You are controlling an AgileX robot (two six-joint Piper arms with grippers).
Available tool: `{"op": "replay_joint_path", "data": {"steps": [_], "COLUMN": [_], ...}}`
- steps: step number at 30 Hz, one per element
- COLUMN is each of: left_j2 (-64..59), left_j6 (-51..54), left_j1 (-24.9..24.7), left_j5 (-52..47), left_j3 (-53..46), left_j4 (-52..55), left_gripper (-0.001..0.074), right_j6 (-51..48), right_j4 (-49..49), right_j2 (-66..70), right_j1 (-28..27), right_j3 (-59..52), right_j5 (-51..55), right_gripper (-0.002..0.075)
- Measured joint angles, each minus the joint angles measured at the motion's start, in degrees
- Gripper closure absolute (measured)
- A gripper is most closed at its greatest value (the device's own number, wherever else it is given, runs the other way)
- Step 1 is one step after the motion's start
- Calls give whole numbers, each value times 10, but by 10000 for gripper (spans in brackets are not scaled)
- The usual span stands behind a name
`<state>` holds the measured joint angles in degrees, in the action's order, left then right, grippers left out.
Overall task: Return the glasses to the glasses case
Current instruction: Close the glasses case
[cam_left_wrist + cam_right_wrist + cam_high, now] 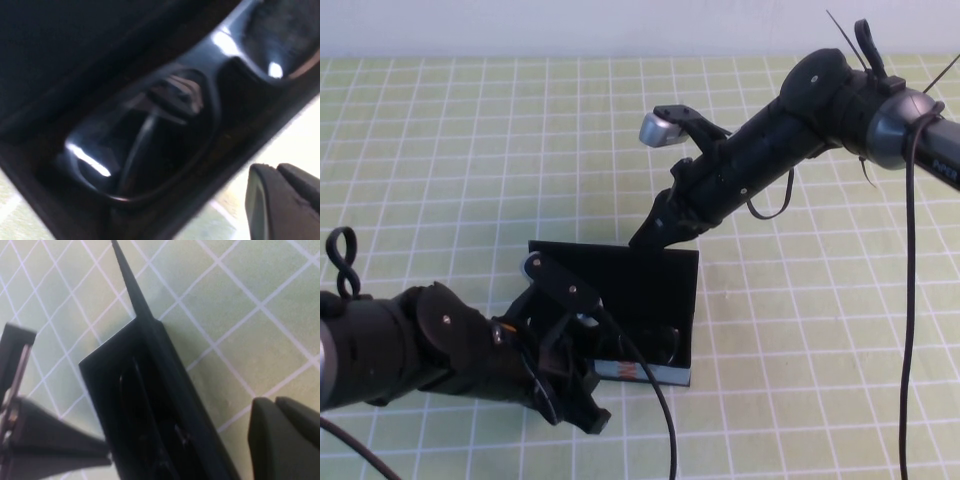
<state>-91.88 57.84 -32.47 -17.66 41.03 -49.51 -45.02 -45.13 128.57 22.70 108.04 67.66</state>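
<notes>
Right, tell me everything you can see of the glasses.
The black thick-framed plastic glasses have dark, glossy lenses that mirror the light, joined by a broad bridge. They lie inside the open black box-like glasses case, lenses facing up, along its trough near the printed front edge. The left claw hovers at the case's front; whether it touches the glasses cannot be seen.

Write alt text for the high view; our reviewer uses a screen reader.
An open black case on a green grid mat holds dark glasses. The left claw sits at the case's near left corner, while the right claw, shut, touches the raised lid's top edge.
</notes>
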Motion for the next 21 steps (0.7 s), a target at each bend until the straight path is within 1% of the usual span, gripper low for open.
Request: {"op": "replay_joint_path", "data": {"steps": [9, 12, 21], "left_j2": [-2, -2, -2], "left_j6": [0, 0, 0], "left_j1": [0, 0, 0], "left_j5": [21, 23, 27], "left_j3": [0, 0, 0], "left_j4": [-4, -6, -14], "left_gripper": [739, 739, 739], "right_j6": [1, 16, 62], "right_j4": [-16, -19, 20], "right_j2": [0, 0, -24], "right_j1": [1, 6, 56], "right_j3": [0, 0, 0], "right_j5": [12, 12, 14], "right_gripper": [743, 743, 743]}}
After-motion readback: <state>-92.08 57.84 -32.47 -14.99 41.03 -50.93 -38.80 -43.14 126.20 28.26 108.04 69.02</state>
